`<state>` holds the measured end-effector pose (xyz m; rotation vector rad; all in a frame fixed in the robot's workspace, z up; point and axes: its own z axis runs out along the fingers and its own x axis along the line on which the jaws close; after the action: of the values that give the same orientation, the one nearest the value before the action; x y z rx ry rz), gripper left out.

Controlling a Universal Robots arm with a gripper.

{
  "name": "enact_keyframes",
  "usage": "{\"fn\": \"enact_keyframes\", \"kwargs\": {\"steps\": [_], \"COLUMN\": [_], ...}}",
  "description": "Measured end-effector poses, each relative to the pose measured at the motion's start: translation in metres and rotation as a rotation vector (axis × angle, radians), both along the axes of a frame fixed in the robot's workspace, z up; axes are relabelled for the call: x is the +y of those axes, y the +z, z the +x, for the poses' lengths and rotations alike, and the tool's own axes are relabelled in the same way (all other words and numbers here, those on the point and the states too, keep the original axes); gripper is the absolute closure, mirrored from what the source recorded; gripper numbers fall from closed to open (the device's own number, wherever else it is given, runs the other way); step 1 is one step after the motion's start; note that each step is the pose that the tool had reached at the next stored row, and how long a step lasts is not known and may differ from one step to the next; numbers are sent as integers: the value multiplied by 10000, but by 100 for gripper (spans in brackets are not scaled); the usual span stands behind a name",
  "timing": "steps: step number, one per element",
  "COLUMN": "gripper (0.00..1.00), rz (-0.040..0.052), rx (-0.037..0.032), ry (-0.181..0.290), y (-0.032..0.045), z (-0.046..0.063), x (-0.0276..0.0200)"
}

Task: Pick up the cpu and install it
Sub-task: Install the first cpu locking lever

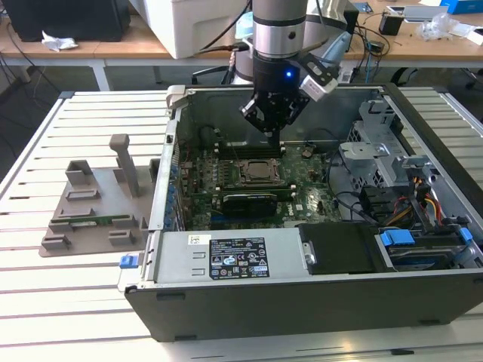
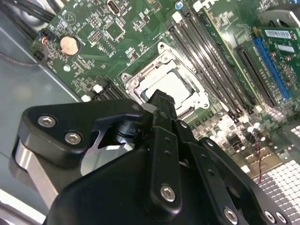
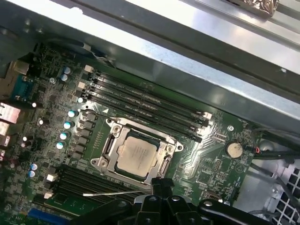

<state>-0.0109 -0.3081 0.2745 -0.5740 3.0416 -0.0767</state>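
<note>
CPU (image 3: pixel 136 156), a flat square chip with a silver-grey metal top, lies seated in the motherboard socket (image 3: pixel 135 154) directly below the claw, inside the socket's metal frame; it also appears in the second wrist view (image 2: pixel 168 86), just past the claw's black tip. Faint print crosses the chip's top but cannot be read. The claw (image 1: pixel 272 127) hangs over the socket, apart from the chip, and holds nothing; its black fingers (image 2: pixel 161 105) are drawn together into one narrow point, with no gap between them in either wrist view. The arm (image 1: pixel 278 34) comes straight down from above into the open computer case (image 1: pixel 317 298), its grey wrist vertical and a small blue light glowing on its black lower section. On the case's near wall, well in front of the claw, a white-and-black label (image 1: pixel 237 258) carries small print and symbols too fine to read. Long dark memory slots (image 3: pixel 145 105) run beside the socket, and a round coin battery (image 3: pixel 234 149) sits off to one side of it. Outside the case, towards the exterior view's left, a grey plastic fixture (image 1: pixel 94 204) rests on the slatted white table (image 1: pixel 45 302).
</note>
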Motion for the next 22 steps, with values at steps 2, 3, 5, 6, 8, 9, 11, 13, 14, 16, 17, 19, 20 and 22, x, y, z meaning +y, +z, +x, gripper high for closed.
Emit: {"fn": "enact_keyframes", "kwargs": {"steps": [2,3,5,6,8,9,11,13,14,16,17,19,20,22], "gripper": [89,89,89,89,89,89,89,89,89,89,89,89,89,89], "rz": [0,0,0,0,0,0,0,0,0,-1,0,0,0,0], "rx": [1,0,0,1,0,0,0,0,1,0,0,0,0,0], "ry": [259,424,672,749,919,987,1146,1359,1425,1595,1665,1835,1983,2155], "y": [0,0,0,0,0,0,0,0,0,0,0,0,0,0], "z": [0,0,0,0,0,0,0,0,0,0,0,0,0,0], "x": [0,0,0,0,0,0,0,0,0,0,0,0,0,0]}}
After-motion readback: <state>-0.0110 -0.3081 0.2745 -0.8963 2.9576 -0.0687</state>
